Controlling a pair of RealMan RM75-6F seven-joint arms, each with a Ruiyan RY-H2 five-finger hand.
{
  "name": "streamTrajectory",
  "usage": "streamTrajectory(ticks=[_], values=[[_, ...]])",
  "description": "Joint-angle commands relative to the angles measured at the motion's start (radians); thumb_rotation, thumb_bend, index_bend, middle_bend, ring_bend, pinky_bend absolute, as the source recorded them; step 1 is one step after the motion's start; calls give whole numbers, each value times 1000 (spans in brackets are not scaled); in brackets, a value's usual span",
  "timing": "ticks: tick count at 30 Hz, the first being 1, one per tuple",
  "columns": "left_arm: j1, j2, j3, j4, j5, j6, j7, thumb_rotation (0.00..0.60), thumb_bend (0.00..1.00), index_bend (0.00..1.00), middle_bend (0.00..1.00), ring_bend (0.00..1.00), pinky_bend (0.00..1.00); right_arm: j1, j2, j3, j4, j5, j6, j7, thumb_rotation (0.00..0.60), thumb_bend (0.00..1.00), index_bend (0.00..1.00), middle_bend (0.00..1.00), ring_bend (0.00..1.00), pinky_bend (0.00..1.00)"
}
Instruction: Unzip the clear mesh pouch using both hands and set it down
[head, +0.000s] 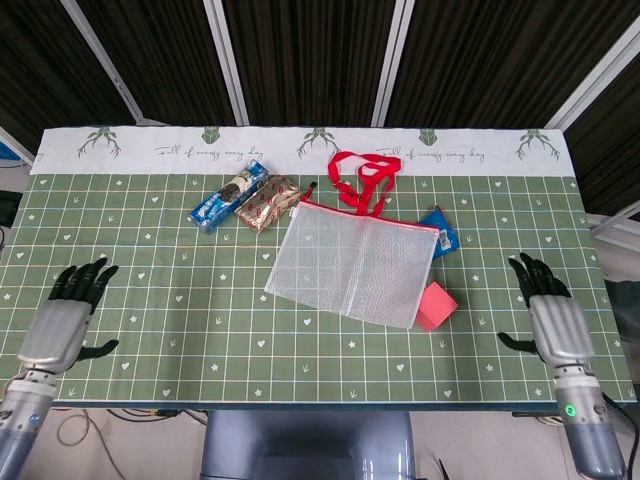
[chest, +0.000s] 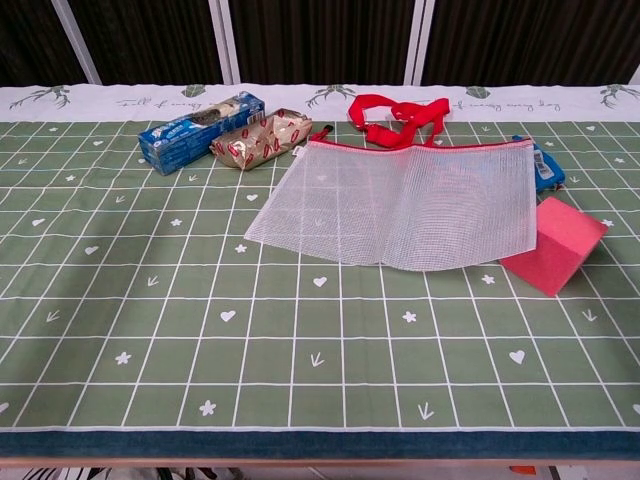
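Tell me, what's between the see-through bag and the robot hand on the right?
In the head view, a pink block sits beside the mesh pouch; then only bare tablecloth reaches the right robot hand.

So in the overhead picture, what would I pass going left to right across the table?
Left hand → blue packet → gold wrapped snack → clear mesh pouch → pink block → right hand.
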Motion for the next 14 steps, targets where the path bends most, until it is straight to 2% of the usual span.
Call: streamTrajectory(ticks=[1,6,8,14], values=[[99,-28,43,127,83,108,-65,600,42,0,0,0,0,-104,-10,-83,141,-114,96,97,600,85,0,0,0,199],[183,-67,39,236,119,183,-101,600,42,0,0,0,0,-140,-42,-58,221,-123,146,143,600,85,0,0,0,199],[193,-79,23,266,130,197,-102,600,42,0,0,0,0,-147,-53,-52,235,-125,150,143,600,86,0,0,0,199],[199,-101,-27,302,105,163,-107,600,43,0,0,0,0,-159,-69,-25,251,-116,152,153,600,96,0,0,0,199]])
